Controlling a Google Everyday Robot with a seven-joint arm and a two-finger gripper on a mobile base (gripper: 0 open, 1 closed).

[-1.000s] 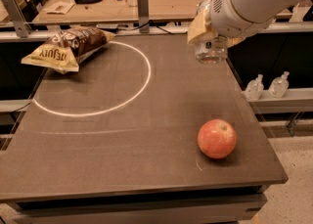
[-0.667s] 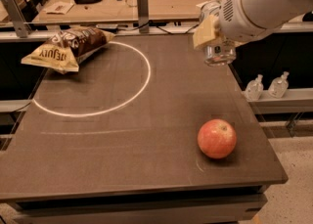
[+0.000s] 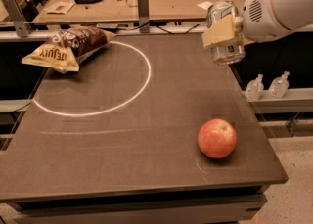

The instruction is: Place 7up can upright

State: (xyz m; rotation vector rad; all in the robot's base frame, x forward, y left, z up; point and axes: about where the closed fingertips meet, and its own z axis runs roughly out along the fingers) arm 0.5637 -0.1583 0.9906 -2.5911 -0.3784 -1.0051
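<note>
The 7up can [image 3: 226,53] is a shiny silver can held upright in the air above the back right part of the dark table [image 3: 122,120]. My gripper [image 3: 224,31] comes in from the upper right on a white arm and is shut on the can, with a tan finger pad [image 3: 219,33] across its front. The can's bottom hangs clear of the table surface. Its green markings do not show from here.
A red apple [image 3: 217,138] lies near the table's front right. A brown-and-yellow chip bag [image 3: 66,48] lies at the back left, over a white circle [image 3: 98,78] drawn on the table. Two small bottles [image 3: 266,87] stand on a ledge right of the table.
The gripper has carried the can slightly to the right, still over the table's back right part. Apple and chip bag have not moved.
</note>
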